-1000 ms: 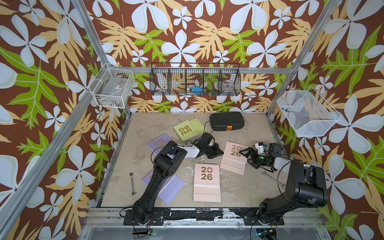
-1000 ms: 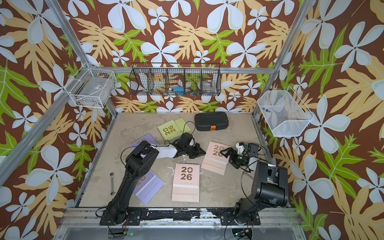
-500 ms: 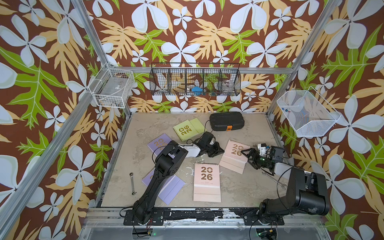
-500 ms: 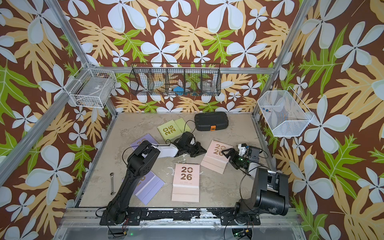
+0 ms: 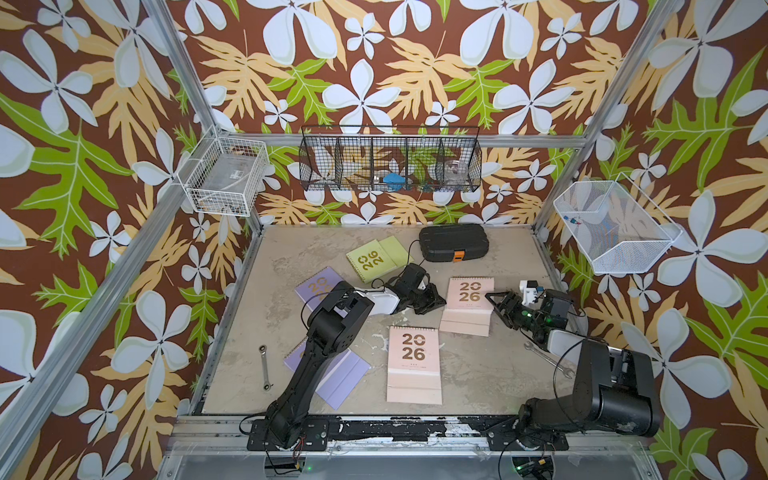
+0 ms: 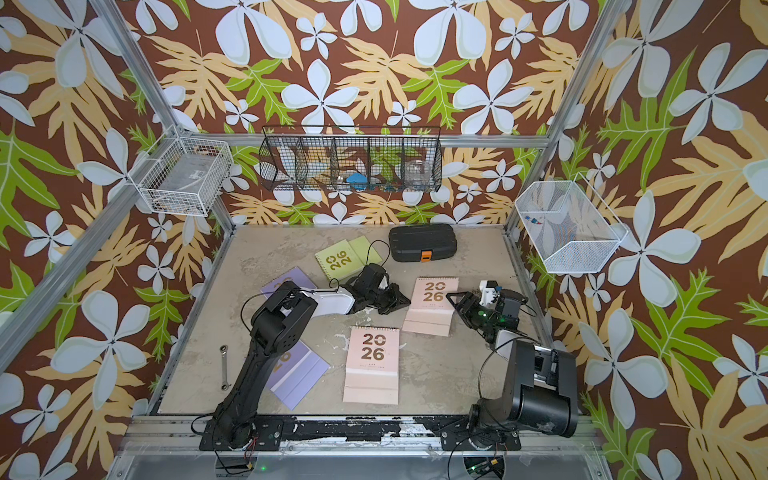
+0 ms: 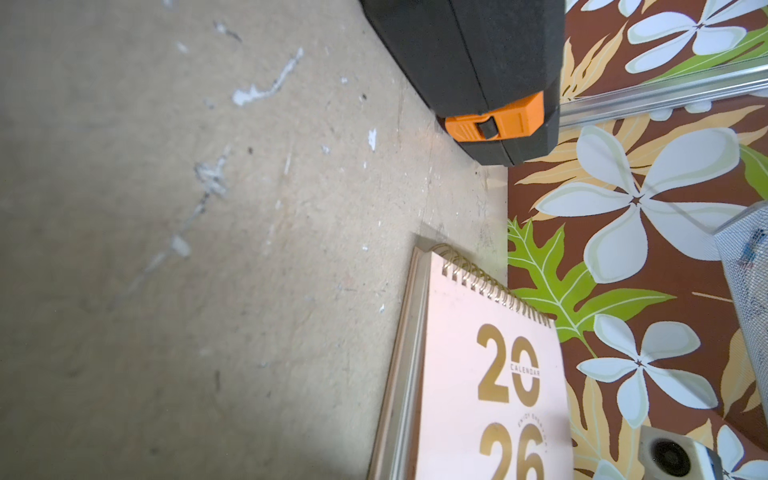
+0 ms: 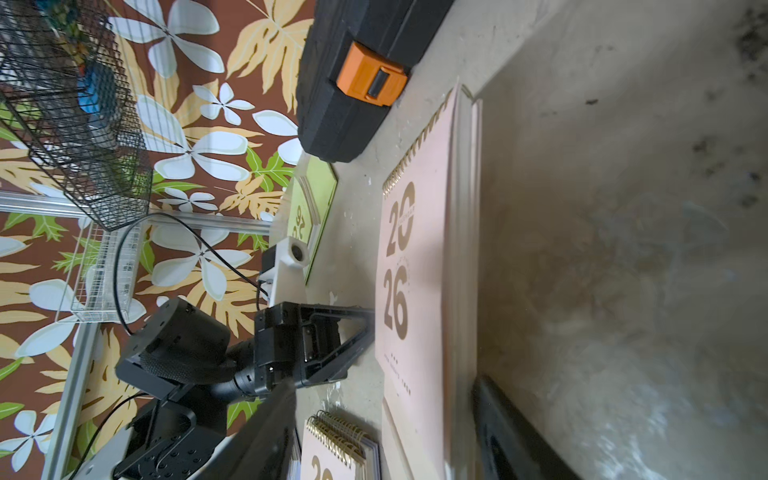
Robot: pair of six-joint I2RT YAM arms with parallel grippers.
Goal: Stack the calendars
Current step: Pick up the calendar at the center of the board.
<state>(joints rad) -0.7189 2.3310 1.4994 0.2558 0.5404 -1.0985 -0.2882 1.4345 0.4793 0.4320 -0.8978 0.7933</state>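
Note:
Several calendars lie flat on the table. A pale pink calendar point(image 5: 467, 305) point(image 6: 432, 305) point(image 8: 415, 270) point(image 7: 490, 374) lies between my two grippers. My left gripper point(image 5: 436, 300) point(image 6: 404, 300) point(image 8: 365, 320) is shut, its tip against that calendar's left edge. My right gripper point(image 5: 496, 304) point(image 6: 457, 304) point(image 8: 386, 415) is open at the calendar's right edge, with one finger point(image 8: 507, 436) beside the edge and the other above the cover. Another pink calendar point(image 5: 413, 365) point(image 8: 332, 457) lies nearer the front. A lime green one point(image 5: 376, 257) lies at the back. Two lilac ones point(image 5: 318, 282) point(image 5: 338, 376) are partly hidden under my left arm.
A black ribbed case point(image 5: 453, 248) point(image 7: 465, 75) with an orange latch stands at the back, close to the green calendar. One wrench point(image 5: 264, 368) lies at the front left, another point(image 5: 548, 359) by my right arm. Wire baskets point(image 5: 390, 164) hang on the walls.
My right gripper's jaws have narrowed around the pink calendar's right edge and the right arm's elbow has sunk slightly. That calendar has turned a little straighter; the left arm and the other calendars have not moved.

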